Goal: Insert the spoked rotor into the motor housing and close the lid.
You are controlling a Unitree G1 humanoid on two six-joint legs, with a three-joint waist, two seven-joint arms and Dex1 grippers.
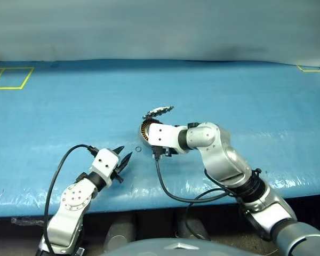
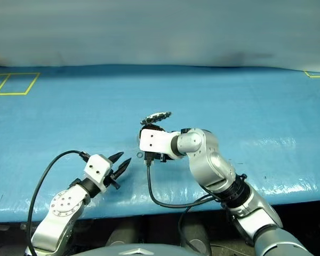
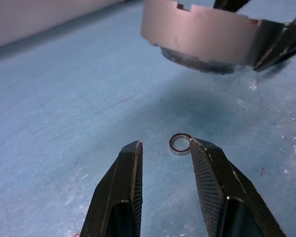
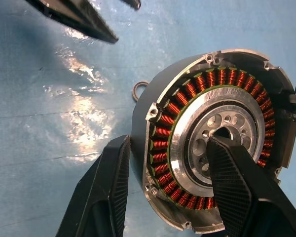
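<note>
the blue table cover [image 1: 245, 96] is the largest thing, and no brand, label or readable writing shows on it or on the parts; there are just yellow tape outlines [image 1: 10, 78] at its far corners.

the right gripper [image 4: 163, 190] grasps the motor housing [image 4: 207, 143]: one finger [image 4: 106, 192] lies against the outside wall, the other finger [image 4: 234, 182] reaches into the silver centre. in the left wrist view the housing seems raised off the cover, with a shadow under it. the housing is a grey round cup, and inside it there is a ring of copper-red windings [image 4: 170, 121] around a silver hub with small holes. the spoked rotor is not in the cup. part of the cup's rim is cut off at the picture edge and part is hidden by the finger.

the lid [image 1: 158, 112] stands open at the far rim of the housing, tilted up, its ribbed underside showing; in the head views the right wrist hides most of the housing.

the left gripper [image 3: 165, 163] is released, its jaws apart and empty, low over the cover near the front edge.

a tiny thin metal ring [image 3: 180, 144] lies on the cover just beyond the left fingertips, between the left gripper and the housing.
</note>
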